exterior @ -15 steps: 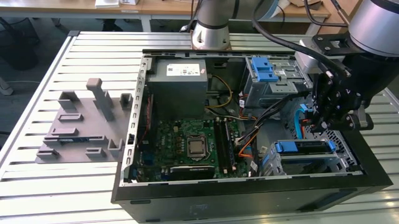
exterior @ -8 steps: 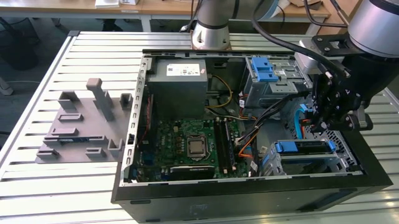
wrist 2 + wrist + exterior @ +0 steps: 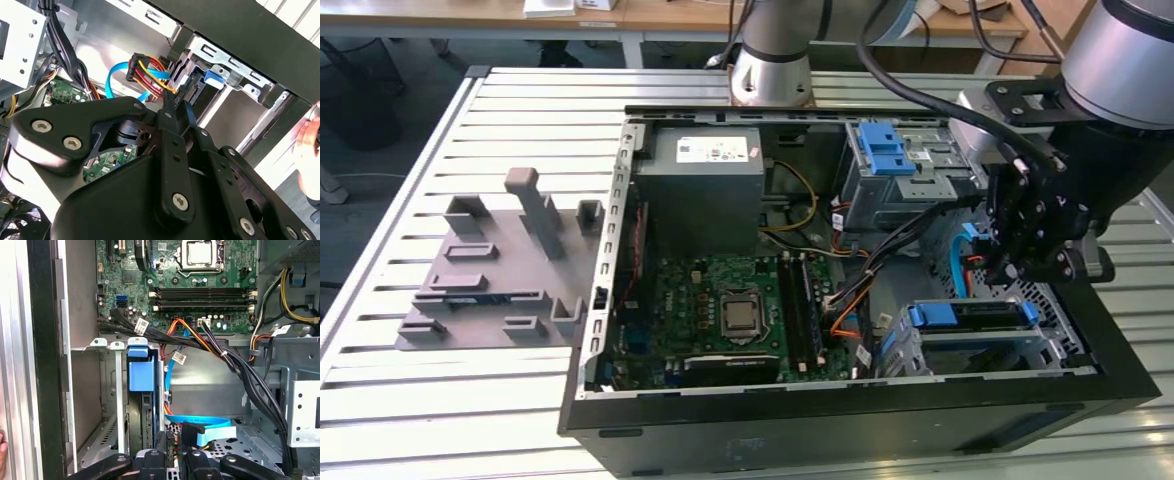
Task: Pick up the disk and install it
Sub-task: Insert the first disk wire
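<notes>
Inside the open computer case [image 3: 854, 425], toward the exterior view's right, the gripper [image 3: 1011, 270] hangs between the upper drive cage [image 3: 907, 165] and the lower drive bay [image 3: 1027, 345]. Jaws drawn almost together, nothing seen gripped between them in both wrist views.

The disk [image 3: 145, 415] sits slotted in the lower drive bay, blue carrier tab up at its end, just beside the jaws. Cannot tell whether they touch it.

Obstructions:
- The blue flat data cable [image 3: 212, 422] loops close by the jaws.
- A red, yellow and orange wire bundle [image 3: 145, 67] runs to a plug at the disk's end.
- A black cable bundle [image 3: 240, 365] crosses from the motherboard [image 3: 165, 270] toward the upper cage.

Per view:
- The exterior view gives the grey power-supply box [image 3: 707, 180] and a grey fixture block [image 3: 494, 270] on the slatted bench [image 3: 454, 400], close beside the case.
- The second wrist view shows a person's hand [image 3: 307, 142] outside the case wall.
- The first wrist view shows the memory slots [image 3: 202, 299] and processor socket [image 3: 199, 252].
</notes>
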{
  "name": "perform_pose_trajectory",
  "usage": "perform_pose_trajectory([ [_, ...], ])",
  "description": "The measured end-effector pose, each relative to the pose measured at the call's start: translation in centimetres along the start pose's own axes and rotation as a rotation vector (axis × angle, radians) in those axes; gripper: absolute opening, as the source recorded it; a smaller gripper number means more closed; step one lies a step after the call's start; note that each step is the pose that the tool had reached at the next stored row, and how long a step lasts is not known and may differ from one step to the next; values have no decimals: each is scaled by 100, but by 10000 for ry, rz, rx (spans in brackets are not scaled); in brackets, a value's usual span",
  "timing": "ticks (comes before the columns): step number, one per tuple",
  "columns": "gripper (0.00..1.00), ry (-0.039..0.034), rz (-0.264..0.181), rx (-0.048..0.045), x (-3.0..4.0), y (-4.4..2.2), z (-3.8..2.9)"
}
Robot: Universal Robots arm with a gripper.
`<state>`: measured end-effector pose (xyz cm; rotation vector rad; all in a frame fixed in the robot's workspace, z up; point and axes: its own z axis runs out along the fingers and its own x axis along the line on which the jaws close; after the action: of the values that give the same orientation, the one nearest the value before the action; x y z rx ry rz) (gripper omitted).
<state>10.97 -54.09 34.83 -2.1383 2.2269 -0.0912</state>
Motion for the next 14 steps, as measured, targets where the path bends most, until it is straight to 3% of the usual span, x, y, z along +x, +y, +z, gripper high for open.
perform_pose_trajectory([
  [11, 16, 4, 9, 0, -1, -3, 19],
  [14, 16, 38, 66, -82, -1, -17, 20],
])
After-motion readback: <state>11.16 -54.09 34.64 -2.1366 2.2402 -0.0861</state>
